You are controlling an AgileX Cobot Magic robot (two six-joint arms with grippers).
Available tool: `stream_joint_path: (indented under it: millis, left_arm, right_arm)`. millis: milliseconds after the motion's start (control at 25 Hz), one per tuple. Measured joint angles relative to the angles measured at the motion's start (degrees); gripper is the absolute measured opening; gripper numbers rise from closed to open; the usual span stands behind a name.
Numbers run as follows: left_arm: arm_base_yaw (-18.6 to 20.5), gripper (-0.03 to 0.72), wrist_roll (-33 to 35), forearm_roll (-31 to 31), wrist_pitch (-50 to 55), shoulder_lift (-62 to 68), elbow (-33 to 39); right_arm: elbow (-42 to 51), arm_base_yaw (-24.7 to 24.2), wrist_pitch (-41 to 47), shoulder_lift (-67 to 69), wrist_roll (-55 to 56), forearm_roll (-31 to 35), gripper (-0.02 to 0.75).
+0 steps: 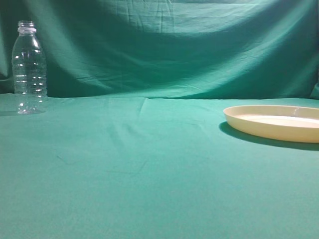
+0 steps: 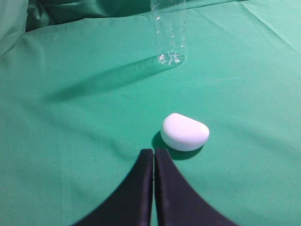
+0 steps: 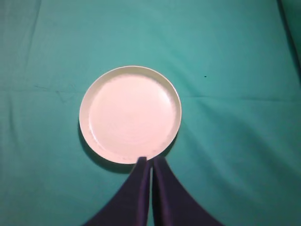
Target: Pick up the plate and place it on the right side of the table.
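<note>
The cream-yellow plate lies flat on the teal-green table at the right edge of the exterior view, partly cut off by the frame. In the right wrist view the plate is seen whole from above. My right gripper is shut and empty, and its tips overlap the plate's near rim in that view. My left gripper is shut and empty over bare cloth. Neither gripper shows in the exterior view.
A clear ribbed plastic bottle stands at the far left by the green backdrop; its lower part shows in the left wrist view. A small white rounded object lies just ahead and right of my left gripper.
</note>
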Motion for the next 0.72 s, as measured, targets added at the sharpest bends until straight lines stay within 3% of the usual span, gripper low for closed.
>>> stream_joint_path:
  millis: [480,720]
  left_arm:
    - [0.0,0.0,0.0,0.0,0.0,0.0,0.0]
    - [0.0,0.0,0.0,0.0,0.0,0.0,0.0]
  right_arm:
    - [18.16,0.0,-9.48,-26.74,0.0,5.1,0.0]
    - [22.91,0.0,-11.15,-32.88,0.0,0.36,0.0]
